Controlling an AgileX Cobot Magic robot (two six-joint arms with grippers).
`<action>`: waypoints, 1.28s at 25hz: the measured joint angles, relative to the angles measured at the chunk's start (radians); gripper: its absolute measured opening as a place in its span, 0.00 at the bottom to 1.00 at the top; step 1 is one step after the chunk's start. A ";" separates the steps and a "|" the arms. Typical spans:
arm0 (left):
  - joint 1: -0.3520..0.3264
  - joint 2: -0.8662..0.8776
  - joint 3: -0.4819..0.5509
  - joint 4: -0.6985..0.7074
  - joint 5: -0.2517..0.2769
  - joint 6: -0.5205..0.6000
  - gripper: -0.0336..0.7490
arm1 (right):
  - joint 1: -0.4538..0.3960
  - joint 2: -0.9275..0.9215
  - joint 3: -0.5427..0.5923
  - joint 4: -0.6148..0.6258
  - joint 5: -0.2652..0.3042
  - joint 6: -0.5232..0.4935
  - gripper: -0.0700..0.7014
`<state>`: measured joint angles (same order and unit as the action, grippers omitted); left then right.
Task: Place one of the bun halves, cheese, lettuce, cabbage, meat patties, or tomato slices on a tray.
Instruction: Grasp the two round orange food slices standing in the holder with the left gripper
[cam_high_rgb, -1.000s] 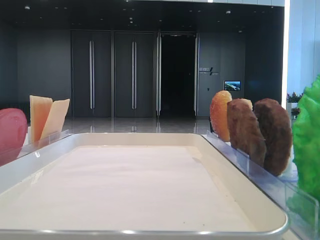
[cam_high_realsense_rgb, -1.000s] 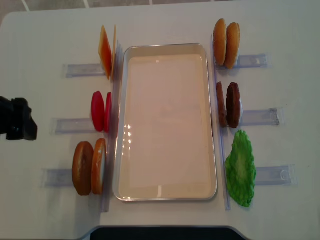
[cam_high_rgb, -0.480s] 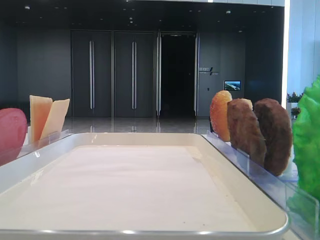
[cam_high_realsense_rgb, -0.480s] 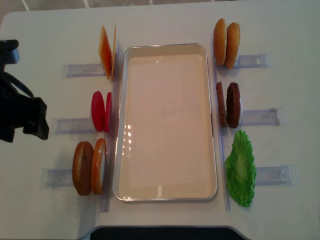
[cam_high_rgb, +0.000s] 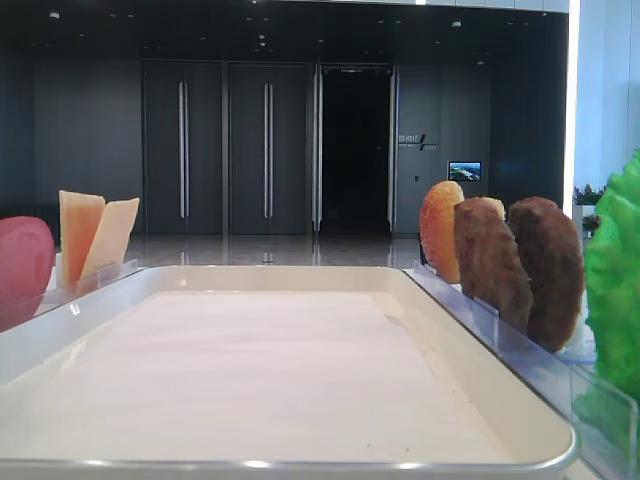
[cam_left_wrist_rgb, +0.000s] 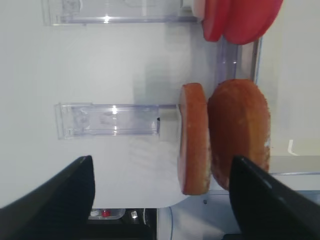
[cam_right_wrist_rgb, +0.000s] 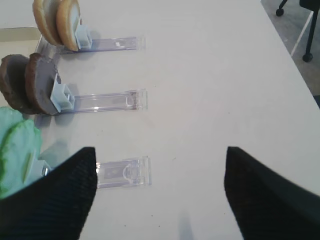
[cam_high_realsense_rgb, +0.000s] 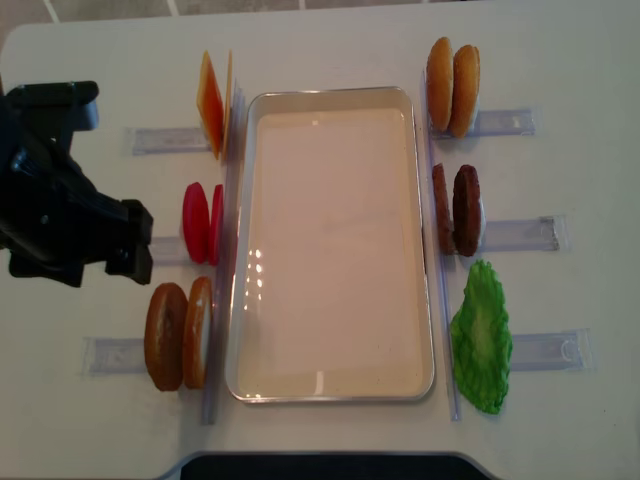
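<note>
My left gripper (cam_high_realsense_rgb: 92, 262) jaws wide and empty above the bun halves (cam_left_wrist_rgb: 225, 137), tomato slices (cam_high_realsense_rgb: 203, 222) beside, tray (cam_high_realsense_rgb: 330, 96) bare, right gripper (cam_right_wrist_rgb: 160, 190) spread, holding nothing

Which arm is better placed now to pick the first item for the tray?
Probably the left: its open claw faces the round golden-brown bun halves beside the white rectangular tray. The right claw faces bare table.

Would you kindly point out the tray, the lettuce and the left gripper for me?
tray (cam_high_realsense_rgb: 330, 97): overhead view, on its far rim.
lettuce (cam_high_realsense_rgb: 482, 338): overhead view, middle of the green leaf.
left gripper (cam_left_wrist_rgb: 162, 192): left wrist view, midway between the two dark fingertips.
</note>
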<state>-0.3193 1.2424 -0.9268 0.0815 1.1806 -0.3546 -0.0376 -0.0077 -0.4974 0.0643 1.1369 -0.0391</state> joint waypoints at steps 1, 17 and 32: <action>-0.021 0.000 0.000 0.004 -0.002 -0.025 0.86 | 0.000 0.000 0.000 0.000 0.000 0.000 0.78; -0.343 0.074 0.000 0.072 -0.057 -0.342 0.86 | 0.000 0.000 0.000 0.000 0.000 0.000 0.78; -0.377 0.212 0.000 0.087 -0.094 -0.387 0.86 | 0.000 0.000 0.000 0.000 0.000 0.000 0.77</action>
<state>-0.6961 1.4540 -0.9268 0.1683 1.0867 -0.7417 -0.0376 -0.0077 -0.4974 0.0643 1.1369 -0.0391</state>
